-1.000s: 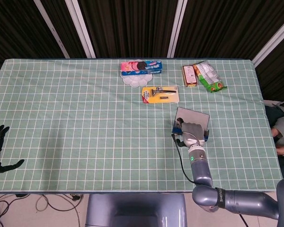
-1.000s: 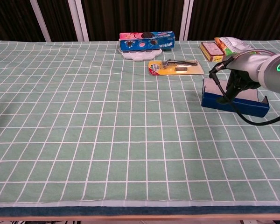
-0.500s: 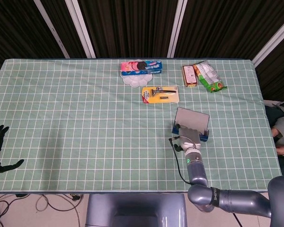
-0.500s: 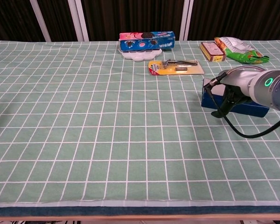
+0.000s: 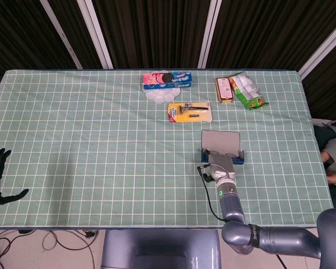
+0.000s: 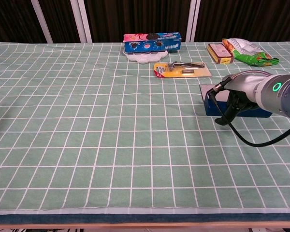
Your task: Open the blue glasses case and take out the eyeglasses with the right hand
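Matt cloth tablecloth (image 5: 101, 129), glossy snack bag (image 5: 247, 89) (plastic)

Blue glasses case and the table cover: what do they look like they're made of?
Blue glasses case: looks rigid, flat blue walls with a matte grey lid lining, possibly covered board or plastic; cannot tell which. Table cover: green checked cloth, soft and matte, with slight ripples and a hemmed front edge.
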You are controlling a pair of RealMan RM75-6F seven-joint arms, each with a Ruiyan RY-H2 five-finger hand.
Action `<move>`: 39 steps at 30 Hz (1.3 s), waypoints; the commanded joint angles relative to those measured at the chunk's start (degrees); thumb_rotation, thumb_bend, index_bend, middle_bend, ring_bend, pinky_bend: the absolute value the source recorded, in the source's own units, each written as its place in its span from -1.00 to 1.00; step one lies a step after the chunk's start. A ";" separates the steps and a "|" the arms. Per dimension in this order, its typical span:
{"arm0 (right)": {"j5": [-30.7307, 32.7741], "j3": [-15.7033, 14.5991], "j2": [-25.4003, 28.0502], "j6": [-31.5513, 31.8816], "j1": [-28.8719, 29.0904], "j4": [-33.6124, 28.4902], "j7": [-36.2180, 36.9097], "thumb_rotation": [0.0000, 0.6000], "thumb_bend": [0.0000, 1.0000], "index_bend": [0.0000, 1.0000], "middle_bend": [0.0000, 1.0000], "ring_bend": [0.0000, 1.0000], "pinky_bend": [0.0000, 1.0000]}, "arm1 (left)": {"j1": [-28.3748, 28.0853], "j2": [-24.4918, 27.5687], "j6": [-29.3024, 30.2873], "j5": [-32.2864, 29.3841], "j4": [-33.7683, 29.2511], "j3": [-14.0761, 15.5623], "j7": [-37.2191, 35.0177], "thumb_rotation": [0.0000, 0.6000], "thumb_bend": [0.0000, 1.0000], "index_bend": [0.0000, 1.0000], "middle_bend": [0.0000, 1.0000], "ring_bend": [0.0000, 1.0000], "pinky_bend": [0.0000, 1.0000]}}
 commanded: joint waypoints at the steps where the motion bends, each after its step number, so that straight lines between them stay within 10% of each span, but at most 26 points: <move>1: 0.22 -0.37 0.18 0.45 -0.12 -1.01 -0.21 1.00 -0.16 -0.48 0.84 0.90 1.00 | 0.04 0.03 0.04 0.00 -0.02 0.00 -0.08 1.00 -0.96 -1.00 -1.00 -1.00 -1.00; 30: 3.58 -6.28 7.78 15.10 -3.78 -10.80 -8.91 1.00 -0.16 -0.36 0.85 0.91 1.00 | 0.02 0.13 0.28 1.32 -0.15 0.45 -0.78 1.00 -0.96 -1.00 -1.00 -1.00 -1.00; 39: 1.87 -1.99 7.13 15.54 -4.80 -9.65 -4.75 1.00 -0.26 -0.70 0.85 0.91 1.00 | 0.07 0.06 0.39 1.14 -0.16 0.38 -0.69 1.00 -0.96 -1.00 -1.00 -1.00 -1.00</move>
